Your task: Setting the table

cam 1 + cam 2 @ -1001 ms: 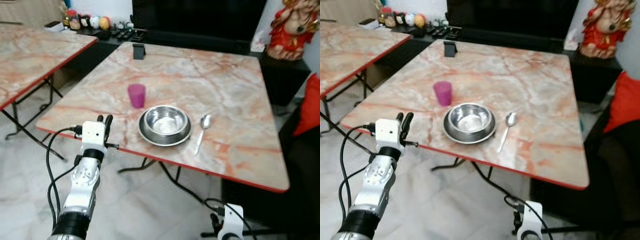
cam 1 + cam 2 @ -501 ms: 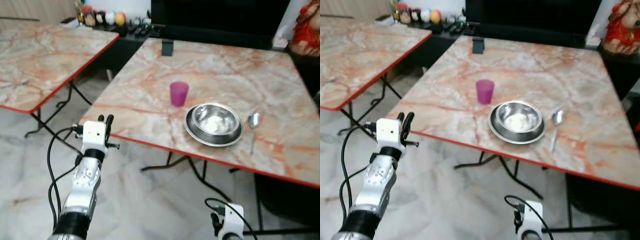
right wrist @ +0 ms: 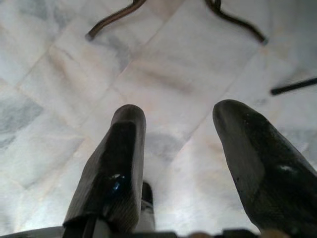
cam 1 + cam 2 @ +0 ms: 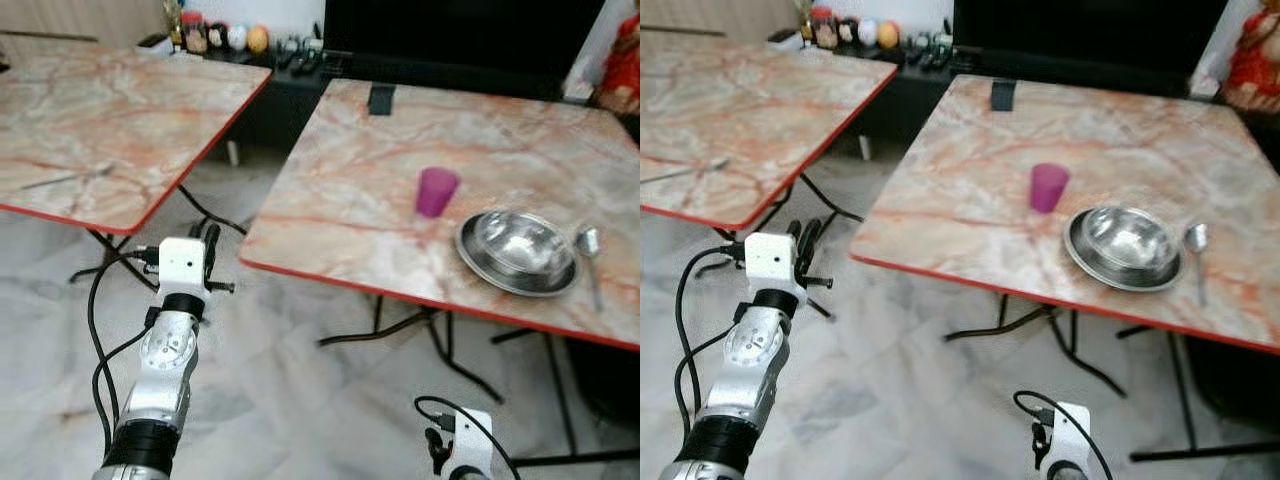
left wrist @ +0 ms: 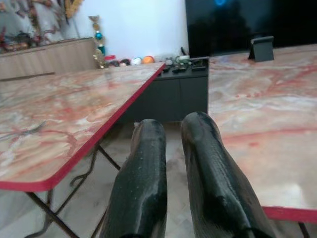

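1. The steel bowl (image 4: 517, 252) sits on a steel plate (image 4: 478, 272) at the near right part of the table (image 4: 350, 190), close to the red front edge.
2. A spoon (image 4: 590, 250) lies just right of the plate, and a pink cup (image 4: 436, 192) stands upright just to the far left of it.
3. A small dark stand (image 4: 380, 100) is at the far edge of the table; no readable writing is seen on any thing.
4. The left pincer (image 4: 204, 243) is held up over the floor (image 4: 300, 400), between this table and a second table (image 4: 100, 120) on the left. Its fingers (image 5: 143, 173) are nearly together and hold nothing.
5. The right pincer (image 3: 181, 163) hangs low over the floor, fingers apart and empty.
6. The red figure (image 4: 622, 70) at the far right is cut off by the frame.
7. Compared with one second ago, the camera has turned left: the dishes now appear more to the right, and more of the second table is seen.
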### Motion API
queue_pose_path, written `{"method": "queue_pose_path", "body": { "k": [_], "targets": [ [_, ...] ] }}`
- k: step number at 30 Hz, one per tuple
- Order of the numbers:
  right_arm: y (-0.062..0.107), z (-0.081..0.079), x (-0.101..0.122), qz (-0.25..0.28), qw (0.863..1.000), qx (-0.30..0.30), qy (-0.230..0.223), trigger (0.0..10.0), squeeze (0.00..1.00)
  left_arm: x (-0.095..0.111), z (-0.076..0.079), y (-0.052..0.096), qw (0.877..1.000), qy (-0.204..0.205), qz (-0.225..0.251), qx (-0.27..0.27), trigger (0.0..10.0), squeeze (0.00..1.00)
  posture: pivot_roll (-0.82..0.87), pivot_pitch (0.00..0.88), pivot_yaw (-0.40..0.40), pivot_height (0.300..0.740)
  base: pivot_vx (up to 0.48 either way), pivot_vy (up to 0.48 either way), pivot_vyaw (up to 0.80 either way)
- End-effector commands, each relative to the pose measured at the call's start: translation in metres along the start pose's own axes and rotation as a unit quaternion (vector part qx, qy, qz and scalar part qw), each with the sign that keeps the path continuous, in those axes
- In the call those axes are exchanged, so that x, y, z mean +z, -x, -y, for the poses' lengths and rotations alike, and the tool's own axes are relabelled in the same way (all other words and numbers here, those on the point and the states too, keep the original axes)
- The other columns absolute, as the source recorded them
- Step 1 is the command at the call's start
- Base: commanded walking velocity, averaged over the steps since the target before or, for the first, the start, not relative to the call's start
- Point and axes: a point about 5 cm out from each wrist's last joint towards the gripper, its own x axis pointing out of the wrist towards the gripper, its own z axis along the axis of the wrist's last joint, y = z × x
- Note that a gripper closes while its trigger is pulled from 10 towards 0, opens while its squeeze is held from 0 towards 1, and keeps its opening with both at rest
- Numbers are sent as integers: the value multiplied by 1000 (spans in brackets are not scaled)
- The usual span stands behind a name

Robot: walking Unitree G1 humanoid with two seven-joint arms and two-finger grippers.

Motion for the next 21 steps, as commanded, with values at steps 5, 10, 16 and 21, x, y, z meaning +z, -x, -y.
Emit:
{"method": "queue_pose_path", "body": {
  "k": [5,10,16,21],
  "targets": [
    [1,4,-3,-7,1000,-8,-1,10000,0,2,5,-3,1000,3,1,-9,10000,0,15,0,-40,740,0,480,0],
    [0,4,-2,-5,1000,-7,0,10000,0,2,5,-3,1000,4,1,-8,10000,0,15,0,-40,740,0,480,0],
    [0,3,-1,-4,1000,-5,1,10000,0,2,4,-3,1000,3,0,-8,10000,0,23,0,-40,740,0,480,0],
    [0,1,-1,-3,1000,-4,1,10000,0,2,3,-3,1000,4,0,-8,10000,0,28,0,-41,740,0,480,0]
  ]
}}
